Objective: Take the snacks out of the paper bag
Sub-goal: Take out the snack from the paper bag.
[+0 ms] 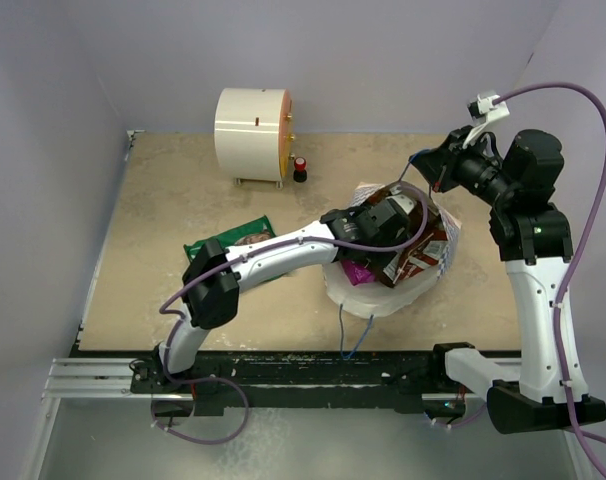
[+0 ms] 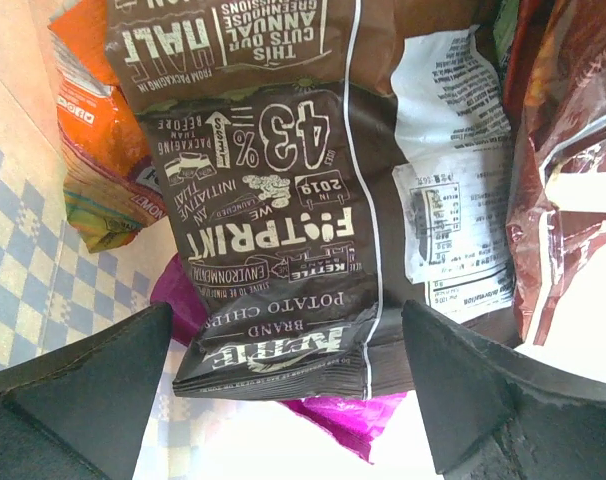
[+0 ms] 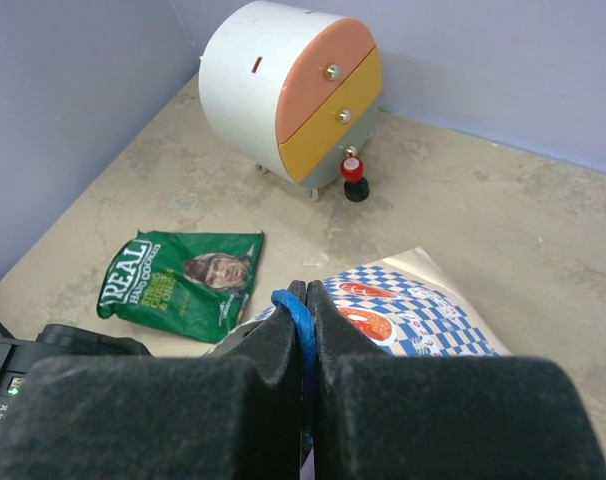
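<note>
Currently the left gripper is inside the mouth of the paper bag, jaws spread wide and holding nothing. A brown packet lies directly ahead of it, its sealed bottom edge between the two fingers but not touching either. Long axis of the packet runs straight away from the claw, so the jaws straddle its width. An orange packet sits to its left, a dark red one to its right, and a purple packet underneath.

The right gripper is pinched shut on the bag's blue cord handle, holding that side up.

One green packet is already out, flat on the table to the left of the bag.

Judgement: the left arm is the nearer one; closing on the brown packet's end looks like the coming move.
</note>
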Available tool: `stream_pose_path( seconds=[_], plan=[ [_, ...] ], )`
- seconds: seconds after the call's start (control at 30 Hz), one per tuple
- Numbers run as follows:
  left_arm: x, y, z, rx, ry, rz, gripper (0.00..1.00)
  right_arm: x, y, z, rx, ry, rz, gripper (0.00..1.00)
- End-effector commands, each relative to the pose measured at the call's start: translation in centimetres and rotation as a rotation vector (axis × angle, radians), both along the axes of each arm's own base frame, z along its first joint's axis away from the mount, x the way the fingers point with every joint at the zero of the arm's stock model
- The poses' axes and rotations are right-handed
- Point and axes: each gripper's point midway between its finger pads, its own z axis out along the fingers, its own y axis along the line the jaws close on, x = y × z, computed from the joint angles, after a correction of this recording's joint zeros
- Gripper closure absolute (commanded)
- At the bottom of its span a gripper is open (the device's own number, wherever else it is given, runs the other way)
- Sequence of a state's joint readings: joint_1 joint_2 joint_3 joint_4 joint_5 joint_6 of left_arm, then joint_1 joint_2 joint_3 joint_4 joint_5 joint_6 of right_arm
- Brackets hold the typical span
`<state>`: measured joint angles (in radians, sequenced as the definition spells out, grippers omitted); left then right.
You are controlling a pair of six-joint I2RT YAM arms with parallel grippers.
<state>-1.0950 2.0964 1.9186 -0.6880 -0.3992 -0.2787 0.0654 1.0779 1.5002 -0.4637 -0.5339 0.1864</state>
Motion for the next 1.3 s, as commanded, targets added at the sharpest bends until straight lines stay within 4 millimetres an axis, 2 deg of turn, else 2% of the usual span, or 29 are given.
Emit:
stream_pose_path(
  seconds=[0.0,0.2,0.3,0.37,0.5,0.83,1.0,1.07,1.27],
  plan=[
    [1.2,0.2,1.4,0.000,-0.035,0.011,0.01,-0.9,0.1,5.2,-0.001,-0.181,0.009,1.00],
    [0.7,-1.3,-1.6,-0.024,0.060,-0.051,0.01,-1.0,0.0,5.4,-0.010,-0.191,0.003,1.00],
    [0.6,-1.7,-2.3,-0.028,0.088,-0.051,0.01,-1.0,-0.1,5.4,-0.011,-0.189,0.001,1.00],
    [0.6,-1.8,-2.0,-0.033,0.093,-0.045,0.09,-1.1,-0.1,5.3,-0.012,-0.188,0.000,1.00],
    [0.5,-1.7,-0.2,-0.067,0.080,-0.035,0.22,-1.3,-0.2,5.2,-0.011,-0.187,-0.002,1.00],
    [-0.9,-1.3,2.1,-0.133,0.129,-0.003,0.77,-1.5,-0.2,5.1,-0.007,-0.188,-0.006,1.00],
    [-1.6,-0.8,4.2,-0.159,0.134,-0.016,0.96,-1.5,-0.4,5.2,-0.008,-0.196,-0.018,1.00],
    [-2.1,-1.0,5.8,-0.203,0.146,-0.036,1.00,-1.5,-0.6,5.3,-0.011,-0.202,-0.029,1.00],
    [-4.5,-2.1,11.9,-0.393,0.175,-0.128,1.00,-1.4,-1.5,5.6,-0.016,-0.218,-0.090,1.00]
  ],
)
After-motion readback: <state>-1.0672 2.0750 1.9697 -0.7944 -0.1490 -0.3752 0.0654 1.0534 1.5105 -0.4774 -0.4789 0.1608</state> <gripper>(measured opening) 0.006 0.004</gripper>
